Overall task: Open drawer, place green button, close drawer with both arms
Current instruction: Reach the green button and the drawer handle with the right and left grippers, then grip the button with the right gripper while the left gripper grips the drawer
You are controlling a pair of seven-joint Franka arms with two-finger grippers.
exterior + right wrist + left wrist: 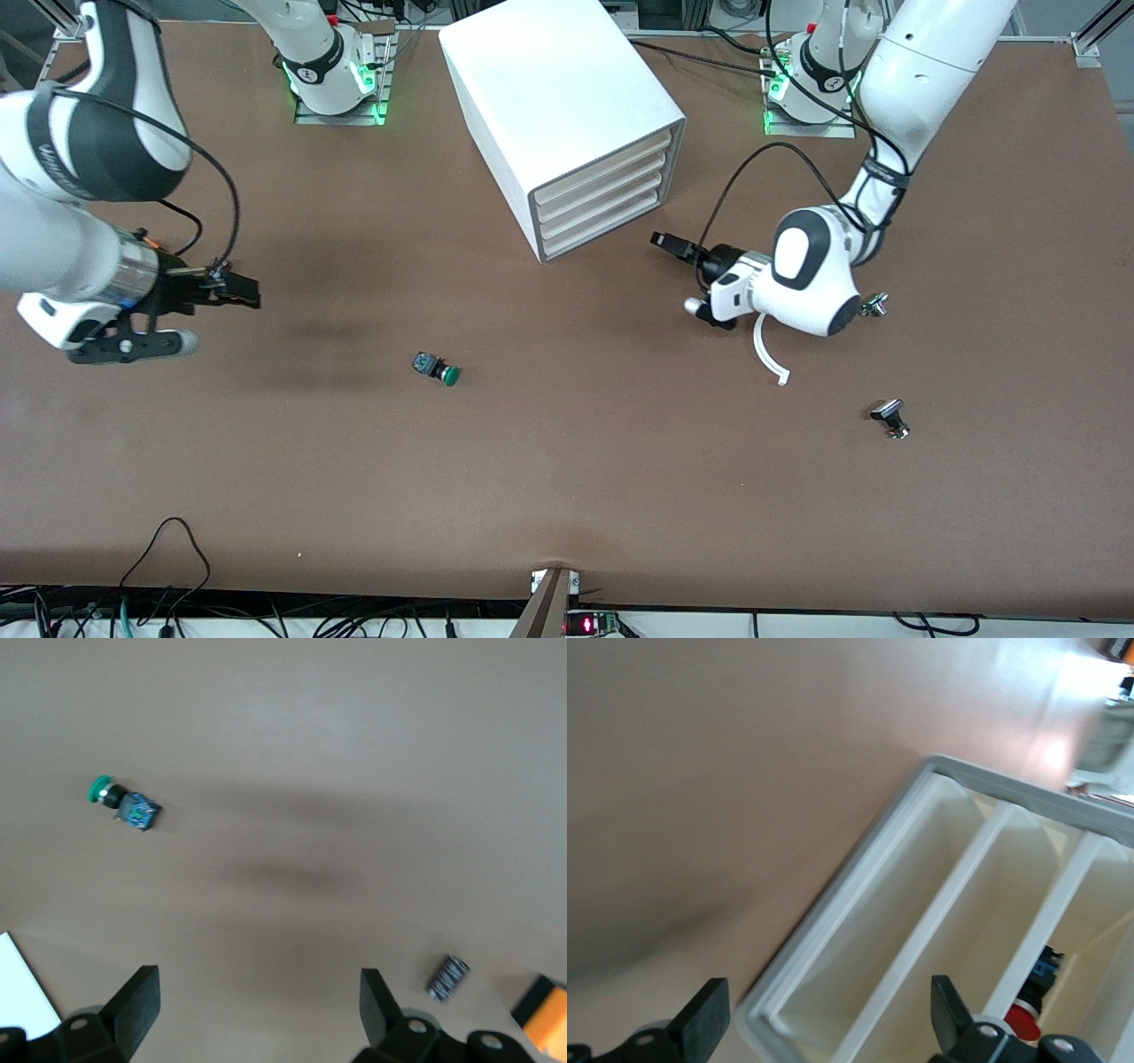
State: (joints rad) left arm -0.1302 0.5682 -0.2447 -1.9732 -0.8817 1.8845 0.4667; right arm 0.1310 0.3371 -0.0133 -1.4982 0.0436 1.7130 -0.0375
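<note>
Cabinet (567, 124): a white box standing on the brown tabletop (567, 478) between the two arm bases, its four stacked drawer fronts turned toward the left arm's end of the table and the front camera.
Drawer (602, 233): the lowest of the four; from the front view it sits flush with the others, so it appears closed and the opening step is judged not yet done.
Left gripper (671, 245): hangs low just in front of the drawer fronts, jaws spread apart and holding nothing; the placement suits a reach for the lowest drawer's front edge.
Left wrist view: looks at the cabinet's open frame (859, 904) at close range; a red-capped part (1023, 1020) shows in one compartment.
Button (436, 368): green cap, dark body, lying on its side on bare tabletop, nearer the front camera than the cabinet and well apart from both grippers.
Right gripper (232, 291): over bare tabletop toward the right arm's end, jaws released and empty, pointing almost straight down; judged to be already on its way to the button while the drawer is still shut.
Small dark part (890, 416): lies toward the left arm's end, not part of the task.
Risk: the button may roll when pinched.
</note>
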